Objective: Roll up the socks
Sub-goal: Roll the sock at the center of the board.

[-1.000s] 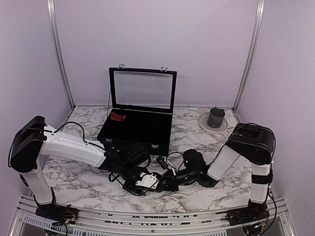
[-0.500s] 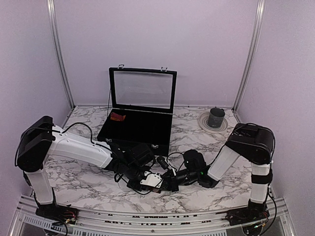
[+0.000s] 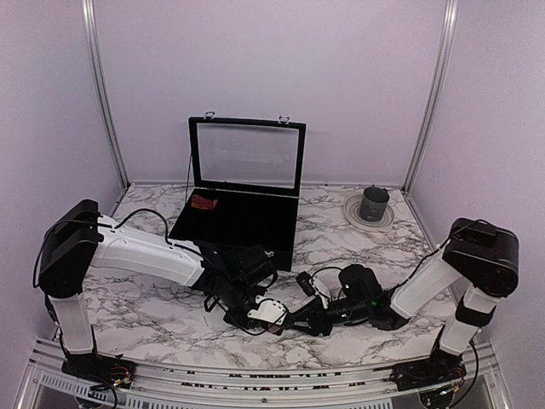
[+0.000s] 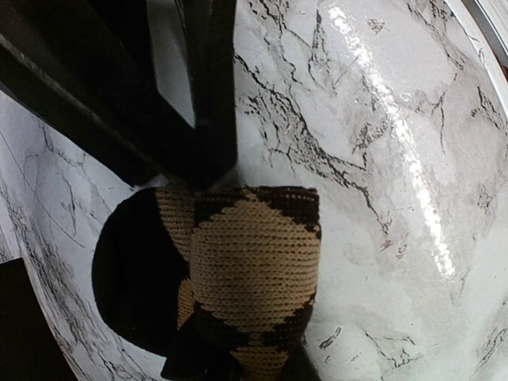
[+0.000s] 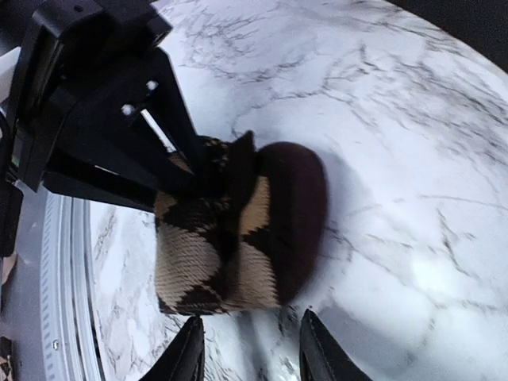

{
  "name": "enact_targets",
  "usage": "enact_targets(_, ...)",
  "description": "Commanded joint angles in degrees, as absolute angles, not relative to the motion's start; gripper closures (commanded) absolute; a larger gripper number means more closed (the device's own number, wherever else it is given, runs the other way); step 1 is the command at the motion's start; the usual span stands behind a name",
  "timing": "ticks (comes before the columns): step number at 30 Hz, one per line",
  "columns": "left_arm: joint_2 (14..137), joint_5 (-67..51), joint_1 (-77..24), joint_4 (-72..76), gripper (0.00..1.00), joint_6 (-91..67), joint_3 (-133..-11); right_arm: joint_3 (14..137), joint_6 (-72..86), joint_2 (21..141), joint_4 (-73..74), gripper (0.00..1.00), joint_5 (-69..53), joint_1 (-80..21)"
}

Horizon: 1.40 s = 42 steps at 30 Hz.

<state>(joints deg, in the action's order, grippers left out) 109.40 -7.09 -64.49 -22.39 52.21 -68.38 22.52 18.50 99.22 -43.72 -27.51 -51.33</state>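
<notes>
The dark argyle sock (image 5: 238, 230) lies as a short, thick roll on the marble table (image 5: 413, 143), tan diamonds showing. In the left wrist view that roll (image 4: 250, 270) fills the lower middle and hides my left fingers. My left gripper (image 5: 202, 163) pinches the roll's far upper edge, shut on it. My right gripper (image 5: 252, 349) stands open just short of the roll, nothing between its fingertips. From above, both grippers meet low at the table's front centre, left (image 3: 260, 305) and right (image 3: 294, 322). The red sock (image 3: 203, 202) lies in the black case.
An open black case (image 3: 238, 226) with a raised glass lid (image 3: 247, 156) stands behind the grippers. At the back right a dark cup (image 3: 374, 203) sits on a plate (image 3: 368, 220). The table's front rail (image 3: 255, 375) runs close below the grippers.
My right gripper has opened, let go of the roll and drawn back to the right with its arm. My left gripper has closed on the roll and shifted slightly right.
</notes>
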Motion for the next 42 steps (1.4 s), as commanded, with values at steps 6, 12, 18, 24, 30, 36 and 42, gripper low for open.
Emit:
enact_targets(6, 116.02, -14.46, -65.21, -47.75, 0.91, 47.64, -72.58, 15.90, 13.20, 82.78, -29.78, 0.00, -3.28, -51.39)
enact_targets(12, 119.24, -20.86, -64.97, -54.15, 0.91, 44.80, -77.78, 6.81, 25.92, 63.83, -37.96, 0.00, 7.89, -51.58)
enact_targets(18, 126.65, -25.65, -63.23, -60.93, 0.91, 41.77, -84.33, 7.91, 12.64, 59.79, -31.41, 0.00, 14.75, -62.11)
enact_targets(24, 134.41, -34.16, -58.78, -68.92, 0.92, 40.00, -92.78, 8.77, 1.35, 66.84, -36.24, 0.33, 9.66, -72.59)
enact_targets(30, 138.40, -37.92, -56.70, -72.99, 0.92, 40.76, -96.18, 15.97, -7.06, 77.65, -35.63, 0.54, 8.45, -78.99)
enact_targets(36, 140.42, -37.52, -56.61, -73.49, 0.92, 40.28, -97.49, 23.55, -14.22, 90.32, -39.33, 0.57, 4.82, -79.72)
enact_targets(42, 141.91, -36.96, -56.40, -73.83, 0.91, 40.18, -98.89, 30.90, -18.72, 99.29, -37.02, 0.61, 1.12, -79.64)
